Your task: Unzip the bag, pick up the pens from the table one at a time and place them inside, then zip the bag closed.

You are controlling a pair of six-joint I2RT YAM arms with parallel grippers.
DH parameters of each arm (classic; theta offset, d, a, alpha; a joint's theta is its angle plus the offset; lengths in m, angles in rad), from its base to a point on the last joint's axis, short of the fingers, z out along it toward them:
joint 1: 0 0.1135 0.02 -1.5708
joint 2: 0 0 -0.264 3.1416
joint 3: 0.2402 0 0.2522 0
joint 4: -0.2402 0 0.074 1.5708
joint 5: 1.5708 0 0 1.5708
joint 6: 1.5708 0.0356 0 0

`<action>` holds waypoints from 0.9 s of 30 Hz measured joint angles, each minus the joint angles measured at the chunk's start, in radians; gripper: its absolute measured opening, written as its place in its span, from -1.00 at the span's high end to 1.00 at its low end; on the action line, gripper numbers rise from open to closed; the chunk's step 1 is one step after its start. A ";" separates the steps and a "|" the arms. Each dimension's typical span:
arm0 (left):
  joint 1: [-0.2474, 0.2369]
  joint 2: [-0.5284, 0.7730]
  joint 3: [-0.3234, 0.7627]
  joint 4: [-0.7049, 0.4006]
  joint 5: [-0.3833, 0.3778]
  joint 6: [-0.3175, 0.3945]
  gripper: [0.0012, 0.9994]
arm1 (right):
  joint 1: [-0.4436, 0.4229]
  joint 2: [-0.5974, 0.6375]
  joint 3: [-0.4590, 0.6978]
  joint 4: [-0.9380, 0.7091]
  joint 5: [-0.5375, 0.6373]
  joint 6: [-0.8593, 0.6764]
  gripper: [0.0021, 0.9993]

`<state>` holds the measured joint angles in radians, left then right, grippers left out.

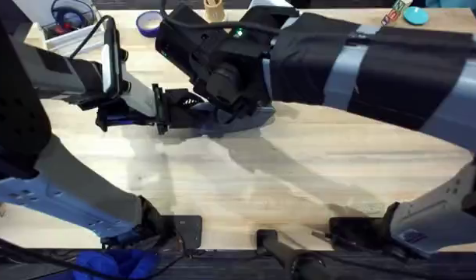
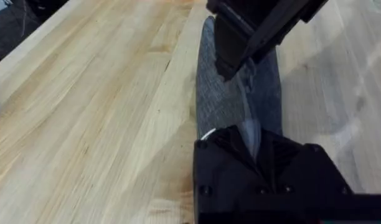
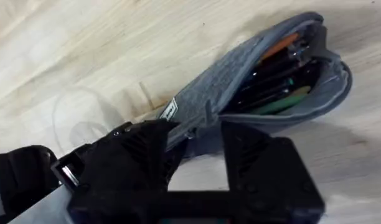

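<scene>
A: Where is the bag [image 3: 253,93] lying?

B: It is lying on the table [image 1: 300,179], toward the far side and left of centre, beneath both arms. In the right wrist view its mouth is gaping open, and several pens [image 3: 274,78] are sitting inside, dark, orange and green among them.

A: What is the left gripper [image 2: 249,146] doing?

B: Its 2 black fingers are closed on the near left end of the bag, pinching the grey fabric along the zipper line.

A: And the right gripper [image 3: 197,140]?

B: It is reaching across to the bag from the right. Its 2 fingers are closing on the edge of the bag beside a small white label [image 3: 169,111].
</scene>
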<state>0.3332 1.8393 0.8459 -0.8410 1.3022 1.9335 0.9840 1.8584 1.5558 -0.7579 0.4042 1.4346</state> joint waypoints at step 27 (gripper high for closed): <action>0.000 0.000 0.000 0.000 0.000 0.000 0.92 | -0.001 0.000 0.000 -0.020 0.000 0.002 0.94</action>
<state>0.3332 1.8393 0.8459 -0.8406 1.3022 1.9335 0.9833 1.8584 1.5558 -0.7776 0.4042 1.4368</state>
